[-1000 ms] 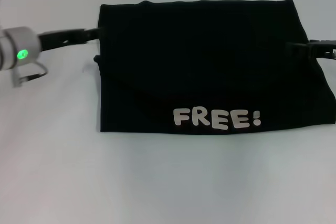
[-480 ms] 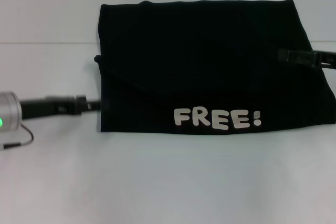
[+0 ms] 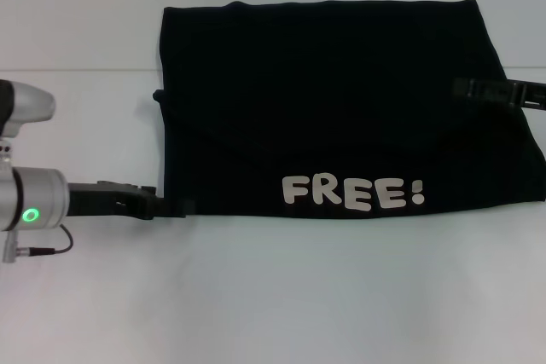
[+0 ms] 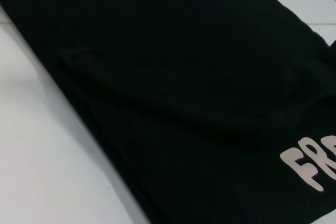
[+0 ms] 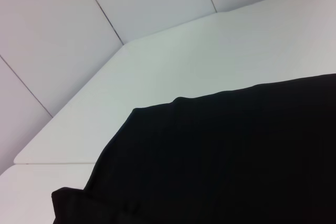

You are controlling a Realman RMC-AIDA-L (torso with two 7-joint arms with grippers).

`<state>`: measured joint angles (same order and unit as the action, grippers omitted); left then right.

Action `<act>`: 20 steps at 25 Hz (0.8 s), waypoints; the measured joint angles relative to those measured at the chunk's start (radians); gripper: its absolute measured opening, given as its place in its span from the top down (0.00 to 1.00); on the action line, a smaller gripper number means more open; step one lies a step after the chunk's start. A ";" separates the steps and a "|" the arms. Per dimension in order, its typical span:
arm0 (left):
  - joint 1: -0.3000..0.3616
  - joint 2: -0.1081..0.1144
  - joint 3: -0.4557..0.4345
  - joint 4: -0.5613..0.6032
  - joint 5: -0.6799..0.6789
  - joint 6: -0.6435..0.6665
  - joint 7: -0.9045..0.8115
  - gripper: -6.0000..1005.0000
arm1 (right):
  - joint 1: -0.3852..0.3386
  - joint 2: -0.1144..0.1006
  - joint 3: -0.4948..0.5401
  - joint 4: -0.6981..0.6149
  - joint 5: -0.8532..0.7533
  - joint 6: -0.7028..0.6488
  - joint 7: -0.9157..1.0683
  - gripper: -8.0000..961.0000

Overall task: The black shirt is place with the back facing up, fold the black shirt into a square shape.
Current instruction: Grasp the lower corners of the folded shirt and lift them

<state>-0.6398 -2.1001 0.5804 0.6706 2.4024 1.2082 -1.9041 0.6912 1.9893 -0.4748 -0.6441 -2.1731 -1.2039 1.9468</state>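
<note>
The black shirt (image 3: 341,100) is laid folded on the white counter (image 3: 273,296), "FREE!" lettering (image 3: 352,193) uppermost. The left end effector (image 3: 175,206) is placed at its near left corner, the right end effector (image 3: 465,88) at its right edge. Whether either is apart or together cannot be told.

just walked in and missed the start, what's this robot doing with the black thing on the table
A two-armed robot is folding a black shirt on a white table. The shirt already lies as a wide folded rectangle, with the pale lettering "FREE!" along its near edge. The left gripper is at the shirt's near left corner, low at the cloth's edge. The right gripper reaches in over the right edge, farther back. The shirt is not yet a square.
</note>
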 joint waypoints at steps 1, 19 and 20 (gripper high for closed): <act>-0.005 -0.001 0.007 -0.006 0.000 -0.007 -0.001 0.10 | 0.000 0.000 0.000 0.000 0.000 0.000 0.000 0.11; -0.041 0.002 0.033 -0.036 0.002 -0.029 -0.032 0.14 | -0.009 -0.008 0.000 0.000 -0.002 -0.002 0.008 0.11; -0.041 0.003 0.033 -0.036 0.001 -0.029 -0.035 0.17 | -0.009 -0.009 0.000 0.000 -0.002 -0.002 0.008 0.11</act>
<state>-0.6806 -2.0975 0.6131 0.6345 2.4039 1.1788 -1.9395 0.6821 1.9804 -0.4748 -0.6443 -2.1751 -1.2063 1.9543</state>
